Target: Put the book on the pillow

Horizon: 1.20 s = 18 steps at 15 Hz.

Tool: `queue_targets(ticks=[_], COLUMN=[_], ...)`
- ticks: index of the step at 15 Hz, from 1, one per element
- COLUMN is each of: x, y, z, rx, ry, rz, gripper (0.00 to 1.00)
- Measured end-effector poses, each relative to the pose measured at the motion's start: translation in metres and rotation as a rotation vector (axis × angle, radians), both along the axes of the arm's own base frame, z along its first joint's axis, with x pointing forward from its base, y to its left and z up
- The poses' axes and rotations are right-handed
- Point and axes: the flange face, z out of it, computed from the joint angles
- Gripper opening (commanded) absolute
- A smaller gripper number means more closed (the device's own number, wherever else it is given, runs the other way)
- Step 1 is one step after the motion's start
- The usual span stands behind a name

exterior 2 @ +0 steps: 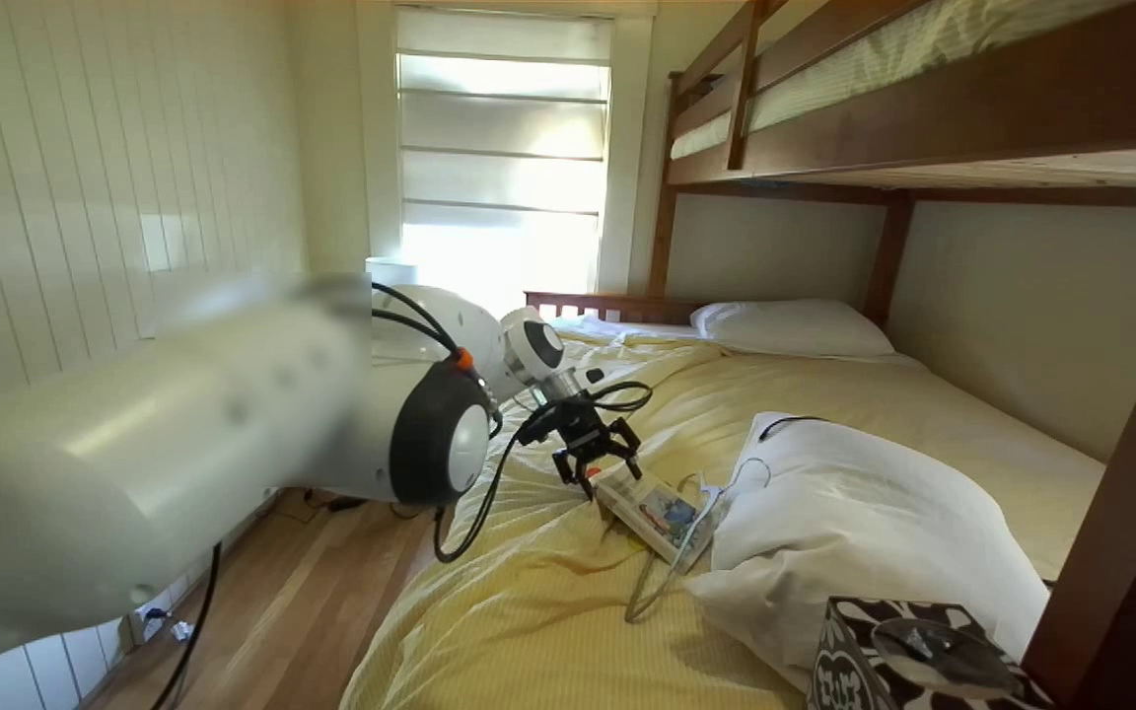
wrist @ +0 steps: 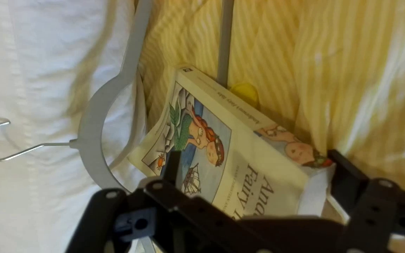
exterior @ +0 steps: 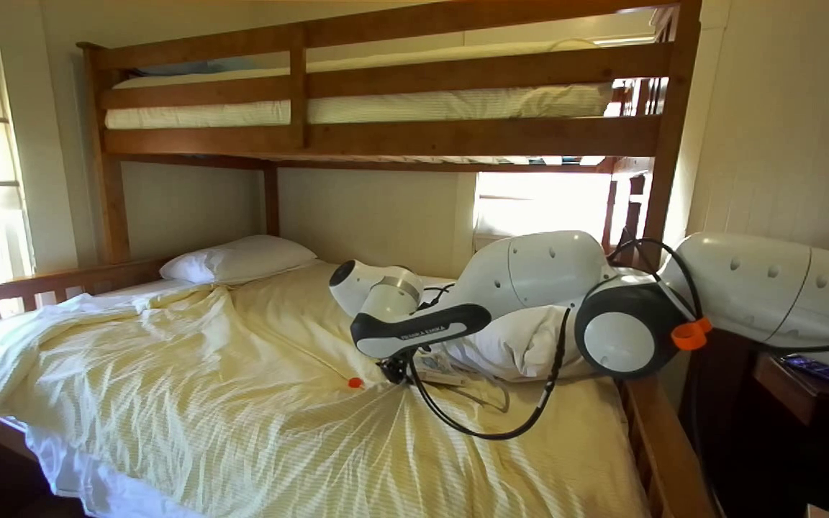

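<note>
Wrist view and both exterior views: yellow striped bedcover (exterior: pixel 170 374), white pillow (exterior 2: pixel 864 523), grey hanger (wrist: pixel 90 135), book (wrist: pixel 227 147), jaws; step judged to be the grasp.
Bedcover: creased, bearing the book. Pillow: rumpled, puffy, just beside the book. Hanger: hooked end over the pillow, one bar passing from sight at the book's spine, apparently beneath it. Book: one, pale, illustrated side up, not yet on the pillow. Jaws: apart, at the book's end away from the pillow, one appearing over the front, the other by the spine-side corner; contact cannot be told. Next move, as judged: seat them astride the edge, close, lift clear of the hanger, which may snag, and lay flat on the pillow.
</note>
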Motion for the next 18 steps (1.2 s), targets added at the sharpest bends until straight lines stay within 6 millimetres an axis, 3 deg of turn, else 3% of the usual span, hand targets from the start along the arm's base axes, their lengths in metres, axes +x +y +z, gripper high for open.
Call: queue_targets(ticks=[9, 15, 18], x=[0.005, 0.011, 0.009], y=[-0.02, -0.065, -0.07], z=[0.014, 0.038, 0.031], rx=[0.011, 0.011, 0.012], ry=[-0.055, -0.113, -0.098], rz=[-0.068, -0.149, -0.159], gripper=[1.0, 1.0, 1.0])
